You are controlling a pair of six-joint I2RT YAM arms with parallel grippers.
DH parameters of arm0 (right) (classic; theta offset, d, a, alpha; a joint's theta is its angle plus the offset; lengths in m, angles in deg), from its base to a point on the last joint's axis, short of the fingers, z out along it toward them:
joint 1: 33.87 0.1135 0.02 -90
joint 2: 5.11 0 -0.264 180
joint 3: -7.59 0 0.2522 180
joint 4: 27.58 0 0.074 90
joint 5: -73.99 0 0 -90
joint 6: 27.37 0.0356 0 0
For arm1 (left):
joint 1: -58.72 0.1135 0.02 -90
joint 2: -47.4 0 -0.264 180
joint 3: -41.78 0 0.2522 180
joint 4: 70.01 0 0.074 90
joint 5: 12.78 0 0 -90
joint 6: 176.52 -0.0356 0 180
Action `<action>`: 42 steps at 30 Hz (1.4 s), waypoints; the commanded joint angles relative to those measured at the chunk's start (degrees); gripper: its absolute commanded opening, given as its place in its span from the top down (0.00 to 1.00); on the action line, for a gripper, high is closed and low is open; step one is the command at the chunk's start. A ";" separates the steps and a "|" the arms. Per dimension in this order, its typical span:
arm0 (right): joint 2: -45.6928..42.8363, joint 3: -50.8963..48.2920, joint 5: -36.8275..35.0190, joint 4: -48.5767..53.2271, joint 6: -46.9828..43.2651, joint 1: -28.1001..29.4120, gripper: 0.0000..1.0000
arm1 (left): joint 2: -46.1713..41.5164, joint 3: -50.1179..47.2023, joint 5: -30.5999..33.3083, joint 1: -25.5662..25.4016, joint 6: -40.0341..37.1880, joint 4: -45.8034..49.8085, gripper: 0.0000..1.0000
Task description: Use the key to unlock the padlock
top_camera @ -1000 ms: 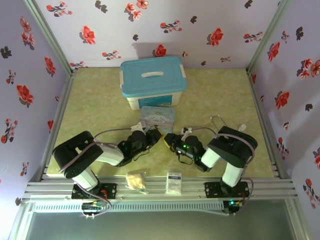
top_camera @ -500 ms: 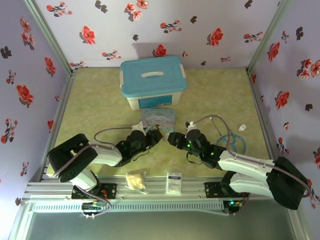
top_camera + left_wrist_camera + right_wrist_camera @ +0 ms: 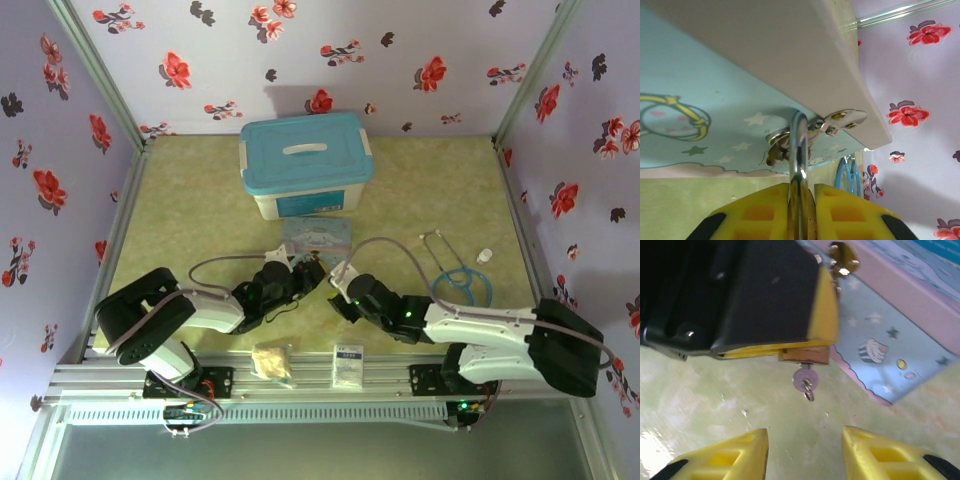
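Right hand (image 3: pixel 804 441) slid back from the key (image 3: pixel 805 379)
It's spread wide, key stuck in the padlock (image 3: pixel 804 356) just ahead, not touching; left hand (image 3: pixel 801 194) clamps the padlock.

On my feed I see a bench (image 3: pixel 200 210) with a pale yellow-green mottled top, boxed in on three sides. The back wall (image 3: pixel 330 60), left wall (image 3: pixel 40 180) and right wall (image 3: pixel 590 180) all wear lilac paper printed with red and dark flowers. Aluminium posts (image 3: pixel 97 70) run up the two far corners. An aluminium rail (image 3: pixel 300 392) lines the near edge, with a grey surface (image 3: pixel 300 450) below it. In the right wrist view, a white glare (image 3: pixel 652 440) sits on the bench top.
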 commanded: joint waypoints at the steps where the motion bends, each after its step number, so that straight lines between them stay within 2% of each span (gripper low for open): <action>1: 2.75 0.99 -4.83 -4.80 -13.70 0.92 0.59 | -1.23 0.88 -0.99 -0.72 -1.06 -2.58 1.00; 8: 7.42 -0.78 -9.39 -17.39 -21.14 2.23 0.65 | -1.27 0.38 -1.07 -0.83 -0.41 -3.39 1.00; 16: 13.40 0.76 -12.32 -19.92 -23.71 3.41 0.69 | -1.56 0.09 -0.94 -0.81 -0.40 -3.95 1.00; 23: 14.09 1.25 -14.42 -21.41 -22.98 3.85 0.80 | -1.30 -0.17 -0.93 -0.81 -0.03 -4.68 1.00; 28: 14.28 1.47 -14.96 -21.11 -17.70 3.89 0.89 | -1.20 -0.52 -0.92 -0.90 0.53 -5.47 1.00; 34: 12.82 -1.29 -11.16 -23.94 -7.99 3.78 0.97 | -1.25 -0.65 -0.79 -0.83 0.56 -5.74 1.00; 42: 9.32 -4.15 -2.37 -24.73 0.32 -0.52 0.97 | -1.31 -0.86 -0.87 -0.90 0.43 -6.14 1.00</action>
